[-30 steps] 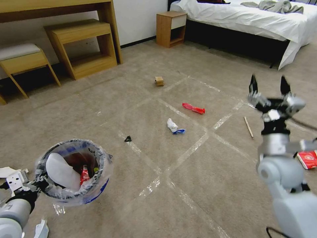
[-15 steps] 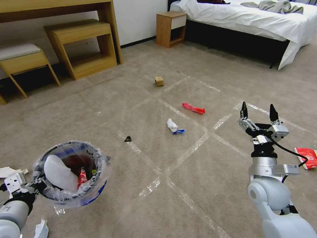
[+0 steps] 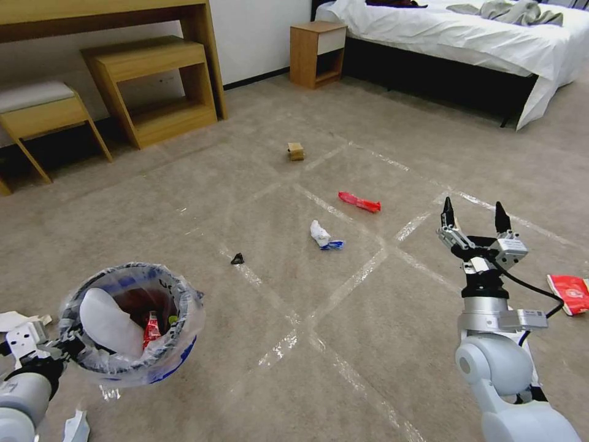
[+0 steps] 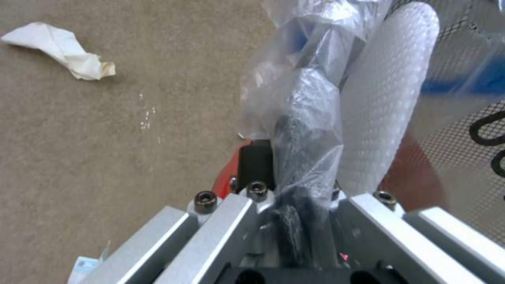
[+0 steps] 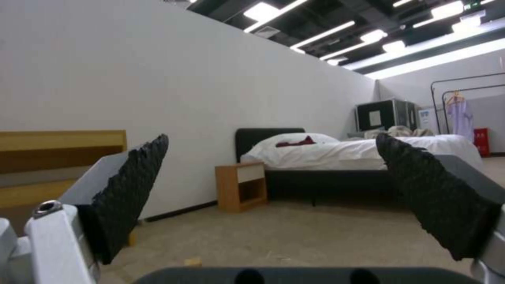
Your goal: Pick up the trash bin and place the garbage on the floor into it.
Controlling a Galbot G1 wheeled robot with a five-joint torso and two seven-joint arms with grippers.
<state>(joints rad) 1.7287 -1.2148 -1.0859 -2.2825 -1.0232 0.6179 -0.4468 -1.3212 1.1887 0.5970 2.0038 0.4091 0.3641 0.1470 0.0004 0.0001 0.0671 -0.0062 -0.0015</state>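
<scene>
My left pincer (image 3: 58, 345) was clamped on the rim of the trash bin (image 3: 132, 322), holding it at my left above the floor (image 3: 276, 294). A white slipper (image 3: 110, 322) and a red wrapper (image 3: 151, 328) lay inside its clear plastic liner. Crumpled white paper (image 4: 63, 49) lay on the carpet beside it. Ahead on the taped grid were a black scrap (image 3: 237, 259), a white-and-blue wad (image 3: 323, 236), a tan box (image 3: 296, 151) and a red wrapper (image 3: 359, 201). My right pincer (image 3: 472, 216) hung with its fingers apart and empty, a red packet (image 3: 570, 293) lying near it.
</scene>
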